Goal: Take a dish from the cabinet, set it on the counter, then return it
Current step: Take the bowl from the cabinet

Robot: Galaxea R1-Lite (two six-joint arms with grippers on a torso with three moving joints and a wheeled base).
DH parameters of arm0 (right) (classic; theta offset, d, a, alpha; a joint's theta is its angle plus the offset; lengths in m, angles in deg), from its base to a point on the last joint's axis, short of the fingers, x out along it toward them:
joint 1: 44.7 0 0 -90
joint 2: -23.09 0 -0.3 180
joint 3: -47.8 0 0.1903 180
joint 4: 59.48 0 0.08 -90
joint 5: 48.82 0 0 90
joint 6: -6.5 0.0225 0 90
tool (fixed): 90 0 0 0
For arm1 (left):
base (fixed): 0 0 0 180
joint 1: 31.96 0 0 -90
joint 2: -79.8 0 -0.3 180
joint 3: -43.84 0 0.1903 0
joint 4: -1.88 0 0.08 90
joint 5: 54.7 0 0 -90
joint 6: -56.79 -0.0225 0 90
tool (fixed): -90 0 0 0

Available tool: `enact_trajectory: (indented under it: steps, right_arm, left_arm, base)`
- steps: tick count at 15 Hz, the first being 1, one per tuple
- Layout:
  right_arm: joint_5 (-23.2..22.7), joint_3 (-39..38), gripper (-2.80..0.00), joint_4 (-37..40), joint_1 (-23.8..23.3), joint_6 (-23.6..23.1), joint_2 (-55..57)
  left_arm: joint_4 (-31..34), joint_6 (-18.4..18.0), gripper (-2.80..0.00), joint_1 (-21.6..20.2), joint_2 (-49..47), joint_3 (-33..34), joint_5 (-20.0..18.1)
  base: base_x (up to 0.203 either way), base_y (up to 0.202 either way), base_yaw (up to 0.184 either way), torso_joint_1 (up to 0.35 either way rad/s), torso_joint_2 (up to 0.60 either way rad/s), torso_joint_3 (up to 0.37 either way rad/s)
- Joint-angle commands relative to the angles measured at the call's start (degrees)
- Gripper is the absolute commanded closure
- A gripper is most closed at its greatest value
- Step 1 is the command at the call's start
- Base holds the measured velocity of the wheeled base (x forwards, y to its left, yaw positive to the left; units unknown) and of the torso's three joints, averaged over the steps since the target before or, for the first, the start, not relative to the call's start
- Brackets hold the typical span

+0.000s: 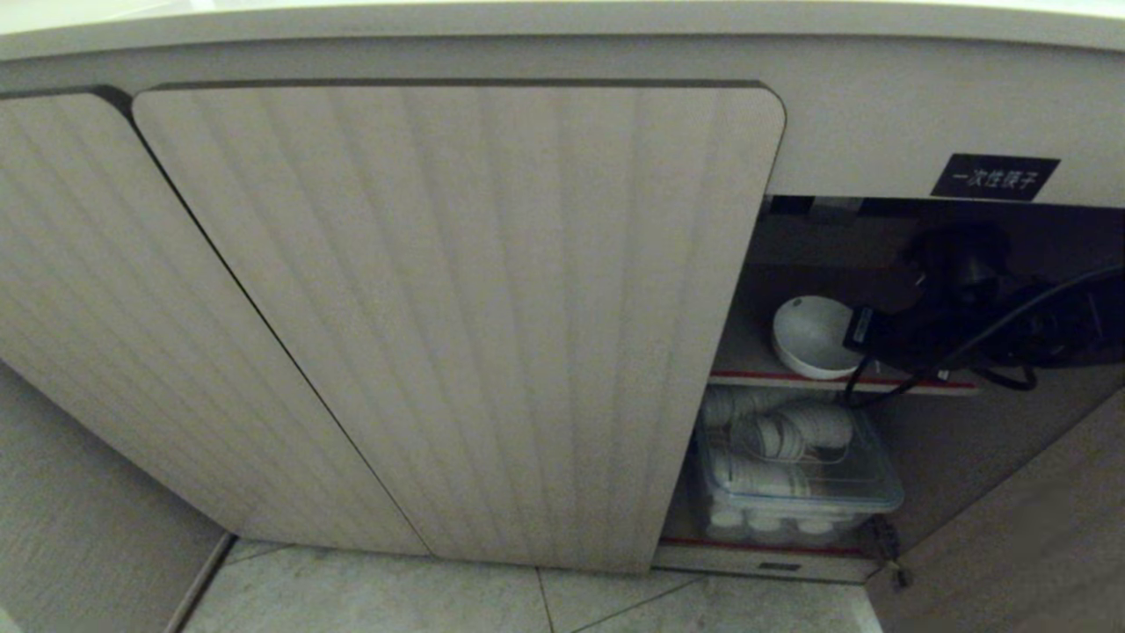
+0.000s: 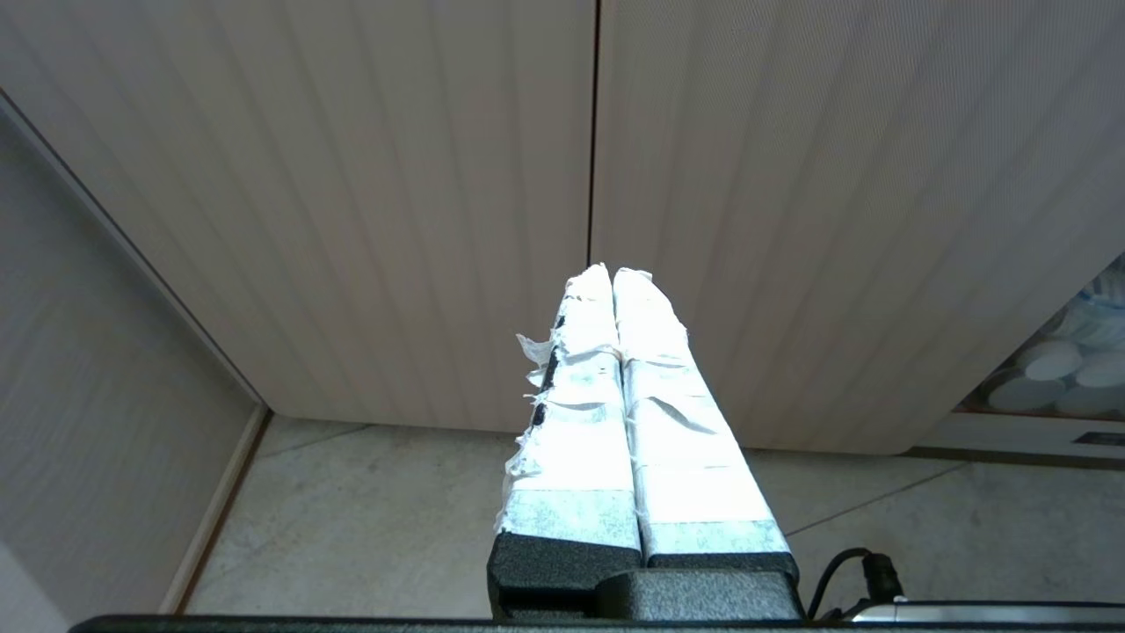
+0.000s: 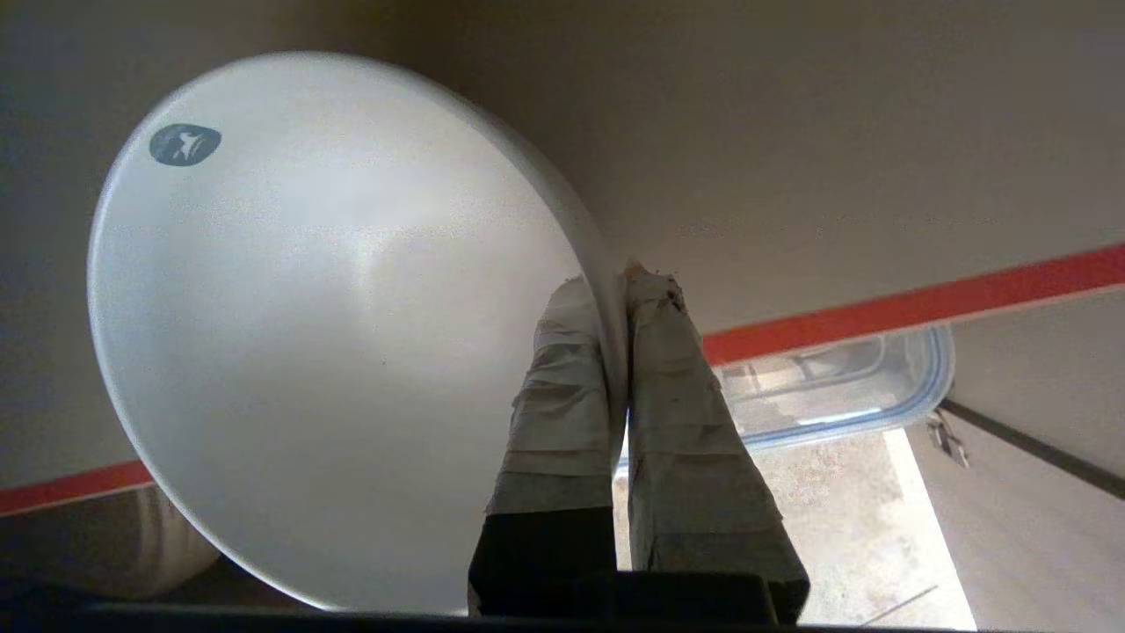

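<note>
From my head camera, I saw the cabinet (image 1: 457, 325) with its two fluted doors shut on the left and its right-hand bay open beneath a small black label (image 1: 995, 177). My right gripper (image 1: 866, 338) reached into that bay at the upper shelf (image 1: 747, 352), where the dish (image 1: 813, 336), a small white bowl, sat tilted near the shelf's red-trimmed front edge, its inside turned outward; the gripper's dark body met the bowl's rim on the right side. Below, on the cabinet floor, a clear lidded bin (image 1: 795, 483) held stacks of white crockery. A strip of the counter (image 1: 562, 22) ran along the top, and grey floor tiles (image 1: 395, 598) lay in front. From my left wrist camera, the left gripper (image 2: 613, 274) hung low before the closed doors, over the tiles, its taped fingers (image 2: 580, 413) pressed together on nothing. From my right wrist camera, the right gripper's taped fingers (image 3: 562, 387) pinched the bowl's rim (image 3: 606, 290) between them, one finger inside the bowl and one outside, with a small grey mark (image 3: 185, 144) showing on the far inner wall. The red shelf edge (image 3: 923, 308) and the bin's lid (image 3: 844, 387) showed beyond.
</note>
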Motion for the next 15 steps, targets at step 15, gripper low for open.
enact_trajectory:
  steps: [15]
  right_arm:
    - [0.0,-12.4,0.00,-0.5,0.2,-0.6,-11.3]
  left_arm:
    - [0.0,0.0,0.00,0.0,0.0,0.0,0.0]
  base:
    - [0.000,0.000,0.000,0.000,0.00,0.000]
